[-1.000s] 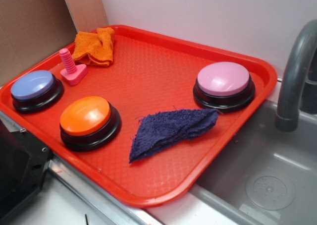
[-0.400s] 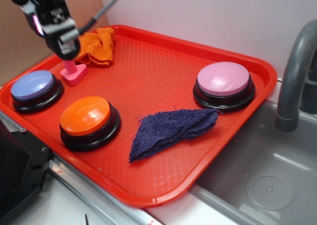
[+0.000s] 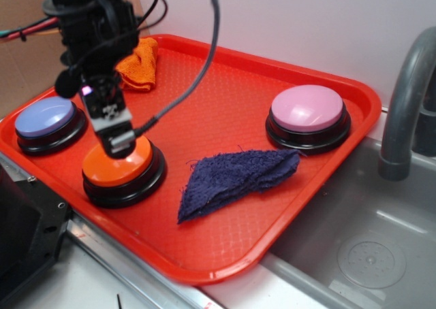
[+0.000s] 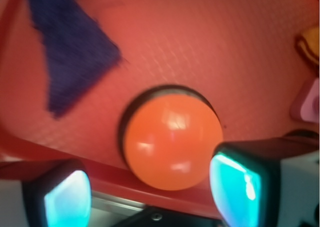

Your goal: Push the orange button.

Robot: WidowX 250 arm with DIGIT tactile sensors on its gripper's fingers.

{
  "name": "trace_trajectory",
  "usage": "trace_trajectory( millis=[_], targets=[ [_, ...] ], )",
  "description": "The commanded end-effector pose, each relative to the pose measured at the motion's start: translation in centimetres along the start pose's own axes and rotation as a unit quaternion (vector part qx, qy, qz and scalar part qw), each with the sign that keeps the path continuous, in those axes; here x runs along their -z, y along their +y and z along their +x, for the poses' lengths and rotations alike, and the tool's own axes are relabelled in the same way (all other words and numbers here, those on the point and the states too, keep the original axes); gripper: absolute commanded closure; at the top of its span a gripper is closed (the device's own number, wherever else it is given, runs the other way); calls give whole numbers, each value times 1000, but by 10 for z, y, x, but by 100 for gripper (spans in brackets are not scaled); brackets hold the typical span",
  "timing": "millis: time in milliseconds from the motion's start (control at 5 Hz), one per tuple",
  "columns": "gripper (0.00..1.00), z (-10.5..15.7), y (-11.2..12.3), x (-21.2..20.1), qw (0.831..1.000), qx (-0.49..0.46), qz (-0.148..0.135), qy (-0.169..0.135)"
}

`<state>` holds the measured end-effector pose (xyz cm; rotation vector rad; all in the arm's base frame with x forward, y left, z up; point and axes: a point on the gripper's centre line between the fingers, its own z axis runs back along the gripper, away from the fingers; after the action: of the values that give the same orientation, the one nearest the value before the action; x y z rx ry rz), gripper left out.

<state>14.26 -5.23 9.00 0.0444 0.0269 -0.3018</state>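
**A:** Down and across the red tray (image 3: 225, 111) swings the arm, off the back-left corner to hang over the orange button (image 3: 117, 165) at the front-left, beside the blue cloth (image 3: 235, 180)!

**B:** So it's the approach step. Tool (image 3: 122, 144)?

**A:** Fingers (image 4: 239, 184) spread apart, empty, straddling the dome (image 4: 170, 142) in the wrist view. Contact I can't confirm.

**B:** Next move, I'd judge: straight down, centred.

**A:** Exterior alone shows the lavender button (image 3: 46, 118) and pink button (image 3: 308, 109); the wrist alone shows the alignment.
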Motion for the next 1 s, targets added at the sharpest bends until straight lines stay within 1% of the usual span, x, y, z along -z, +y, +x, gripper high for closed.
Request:
trace_trajectory(
  millis=[0,200,600,800],
  targets=[
    [0,-11,27,34,1000,-24,-8,14],
    [0,-4,20,41,1000,-5,-6,25],
    [0,0,19,1,1000,-7,20,-9],
    [0,3,23,-13,999,-12,31,-16]
  ],
)
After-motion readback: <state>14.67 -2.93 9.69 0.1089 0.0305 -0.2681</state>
